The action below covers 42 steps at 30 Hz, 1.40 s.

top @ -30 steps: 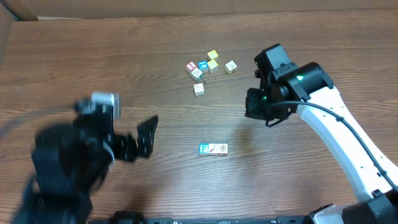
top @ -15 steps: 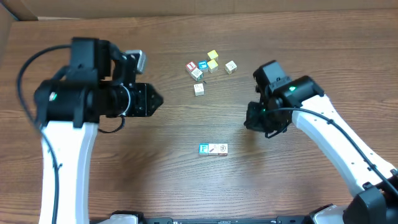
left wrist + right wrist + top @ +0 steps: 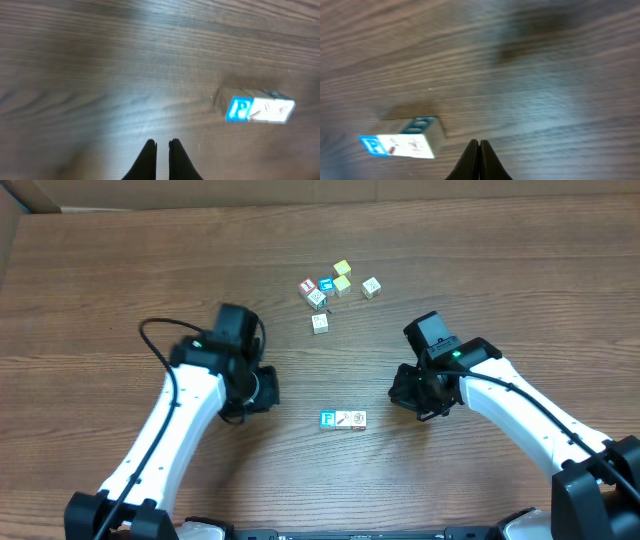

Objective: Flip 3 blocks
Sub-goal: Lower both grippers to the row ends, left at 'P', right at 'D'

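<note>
Blocks (image 3: 343, 419) lie in a tight row of three on the table (image 3: 120, 270), toward its near edge and about midway between its left and right edges. They sit side by side and touch, with the blue-and-white block (image 3: 327, 419) at the left end and two pale cream ones beside it. The left gripper (image 3: 266, 391) sits to the left of the row, well apart from it. Its two dark fingers (image 3: 148, 152) are drawn almost together, with only a thin slit between them and nothing in it. From the left wrist the row shows ahead and off to the right of the fingertips, clear of them. The right gripper (image 3: 402, 396) sits near the right end of the row without touching it. Its fingers (image 3: 472, 152) are pressed tight against each other and hold nothing. From the right wrist the row lies low and to the left of the tips. A loose cluster of other small cubes (image 3: 335, 288) rests toward the far edge, well apart from both grippers.
</note>
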Each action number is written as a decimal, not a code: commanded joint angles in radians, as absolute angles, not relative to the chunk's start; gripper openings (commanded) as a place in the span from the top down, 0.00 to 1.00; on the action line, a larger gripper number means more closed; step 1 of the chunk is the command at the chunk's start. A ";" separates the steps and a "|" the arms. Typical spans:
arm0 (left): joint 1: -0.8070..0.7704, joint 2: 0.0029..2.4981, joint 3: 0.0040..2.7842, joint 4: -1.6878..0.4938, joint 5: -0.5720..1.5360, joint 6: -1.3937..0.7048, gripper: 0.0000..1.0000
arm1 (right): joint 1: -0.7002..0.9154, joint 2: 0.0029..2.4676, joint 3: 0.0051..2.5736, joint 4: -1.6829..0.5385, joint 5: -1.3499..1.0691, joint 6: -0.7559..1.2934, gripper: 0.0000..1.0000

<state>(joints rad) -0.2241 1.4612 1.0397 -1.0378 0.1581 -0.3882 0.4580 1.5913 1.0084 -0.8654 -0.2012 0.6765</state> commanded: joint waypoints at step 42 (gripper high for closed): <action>-0.414 1.491 0.756 -0.596 0.150 -0.610 0.96 | 0.640 1.708 0.956 -0.690 -0.110 0.999 0.96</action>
